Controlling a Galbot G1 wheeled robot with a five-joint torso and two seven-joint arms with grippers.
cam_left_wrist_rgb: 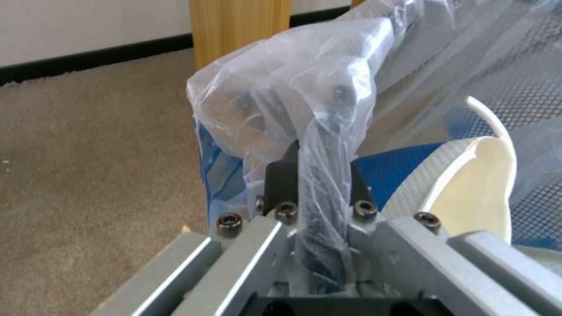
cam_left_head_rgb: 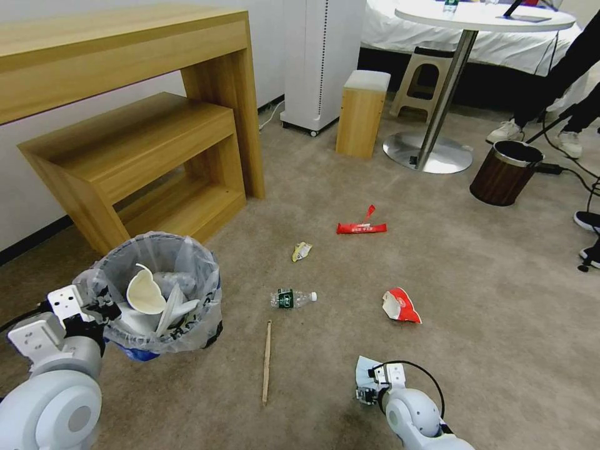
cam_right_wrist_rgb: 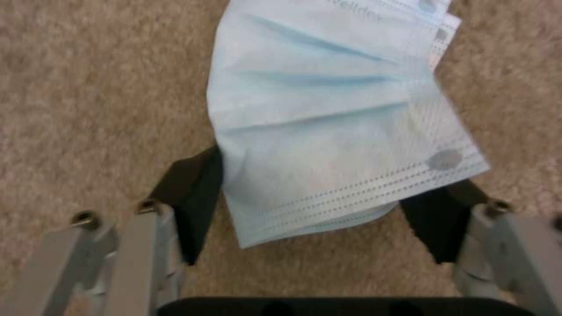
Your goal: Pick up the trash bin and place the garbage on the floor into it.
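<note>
Two black pads (cam_right_wrist_rgb: 196,202) of my right gripper (cam_right_wrist_rgb: 316,210) stand wide apart on either side of the pale blue mask (cam_right_wrist_rgb: 333,127), which lies flat on the beige carpet (cam_left_head_rgb: 487,262). The mask's near edge sits in the gap between them; one pad looks to be touching its side, the other sits just beside the opposite corner, and nothing is clamped. In the head view this gripper (cam_left_head_rgb: 369,389) is low over the floor with the mask (cam_left_head_rgb: 364,369) showing just ahead of it.

My left gripper (cam_left_wrist_rgb: 319,184) has its fingers pinched close together on the rim of the trash bin (cam_left_head_rgb: 159,294), the clear bag liner (cam_left_wrist_rgb: 304,101) bunched between the pads. From the head camera the bin sits at my left, beside the wooden desk (cam_left_head_rgb: 131,125), with white slippers (cam_left_head_rgb: 150,297) already inside.

On the carpet ahead lie a wooden stick (cam_left_head_rgb: 267,362), a small green-label bottle (cam_left_head_rgb: 292,298), a yellowish wrapper (cam_left_head_rgb: 301,251), a long red wrapper (cam_left_head_rgb: 361,227) and a red-and-white wrapper (cam_left_head_rgb: 400,306), all well apart from each other.
</note>
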